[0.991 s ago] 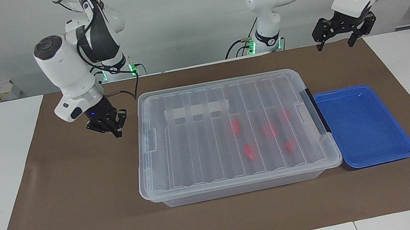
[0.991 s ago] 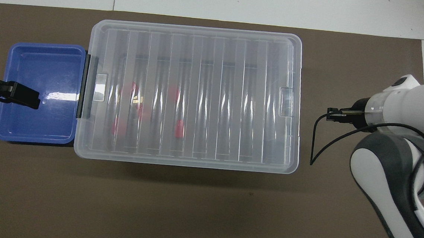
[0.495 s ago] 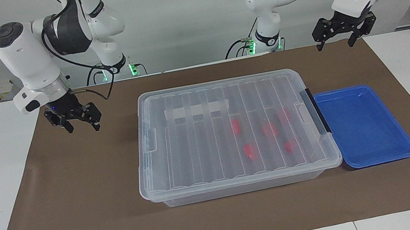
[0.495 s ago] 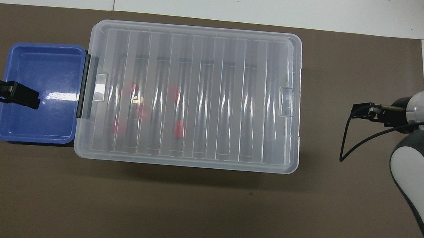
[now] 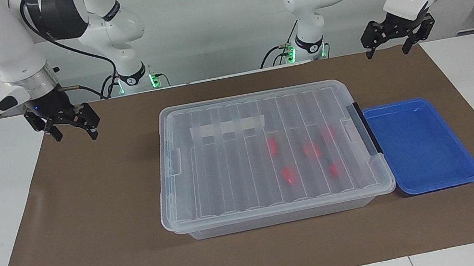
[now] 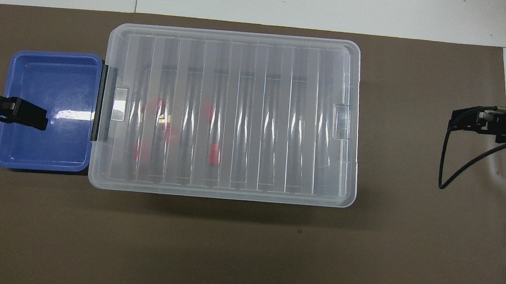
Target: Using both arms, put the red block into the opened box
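Note:
The box (image 5: 259,96) is a large clear bin in the middle of the brown mat, with its ribbed lid lying shut on it, and it shows the same way in the overhead view (image 6: 238,36). Several red blocks (image 5: 290,175) (image 6: 213,153) lie inside under the lid, toward the left arm's end. My right gripper (image 5: 75,136) hangs open and empty over the mat's edge at the right arm's end, well apart from the box. My left gripper (image 5: 387,51) hangs open and empty, high over the left arm's end; one of its fingers (image 6: 27,115) shows over the blue tray.
A shallow blue tray (image 5: 429,184) with nothing in it sits against the box's dark grey handle (image 5: 366,134) at the left arm's end. The brown mat (image 5: 104,234) lies on white table tops. A black cable (image 6: 450,160) loops from the right wrist.
The right gripper has gone from shut to open. It has risen and swung away from the box toward the right arm's end of the table. The left arm has not moved.

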Controlling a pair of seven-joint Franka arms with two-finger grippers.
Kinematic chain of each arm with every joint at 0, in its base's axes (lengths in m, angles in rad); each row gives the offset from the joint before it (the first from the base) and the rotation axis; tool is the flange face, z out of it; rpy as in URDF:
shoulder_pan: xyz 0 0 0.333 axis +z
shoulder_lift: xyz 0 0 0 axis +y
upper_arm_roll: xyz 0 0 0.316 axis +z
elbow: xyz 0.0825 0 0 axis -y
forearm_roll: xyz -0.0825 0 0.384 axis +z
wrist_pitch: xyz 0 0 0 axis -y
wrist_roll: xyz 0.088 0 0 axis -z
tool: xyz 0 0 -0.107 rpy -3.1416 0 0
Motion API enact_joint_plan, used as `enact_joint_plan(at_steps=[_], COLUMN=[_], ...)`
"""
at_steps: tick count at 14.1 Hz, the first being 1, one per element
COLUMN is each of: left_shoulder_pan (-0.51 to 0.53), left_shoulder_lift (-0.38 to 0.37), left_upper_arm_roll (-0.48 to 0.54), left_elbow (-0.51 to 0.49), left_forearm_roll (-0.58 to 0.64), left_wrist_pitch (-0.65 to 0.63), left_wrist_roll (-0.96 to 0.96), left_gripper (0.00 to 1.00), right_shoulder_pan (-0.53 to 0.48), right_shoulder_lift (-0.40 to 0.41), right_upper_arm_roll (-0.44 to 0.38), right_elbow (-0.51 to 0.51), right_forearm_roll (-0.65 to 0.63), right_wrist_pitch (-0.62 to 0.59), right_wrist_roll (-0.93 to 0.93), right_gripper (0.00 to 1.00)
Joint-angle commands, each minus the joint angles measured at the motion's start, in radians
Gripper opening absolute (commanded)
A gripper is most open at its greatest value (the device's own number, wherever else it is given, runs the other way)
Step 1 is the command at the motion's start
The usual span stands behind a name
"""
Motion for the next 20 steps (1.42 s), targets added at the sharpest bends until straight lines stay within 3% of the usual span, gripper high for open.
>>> enact_joint_plan(at_steps=[1,6,20], left_shoulder_pan=[0.007,0.007,0.007], left_shoulder_lift=[-0.034,-0.034,-0.035], left_upper_arm_roll=[0.002,0.002,0.002], left_elbow=[-0.037,-0.037,-0.037], left_forearm_roll=[-0.014,-0.014,-0.014], left_wrist_pitch=[0.013,0.013,0.013], left_wrist_roll=[-0.006,-0.006,-0.006], left_gripper=[1.00,1.00,1.00], right_shoulder_pan=[-0.008,-0.008,0.001], right_shoulder_lift=[0.029,-0.021,-0.034], right_upper_arm_roll=[0.013,0.011,0.013], right_elbow=[0.060,0.022,-0.012], right_forearm_roll=[-0.018,-0.009,0.014], right_wrist_pitch=[-0.065,-0.148,-0.136], right_wrist_roll=[0.020,0.008,-0.029], right_gripper=[1.00,1.00,1.00])
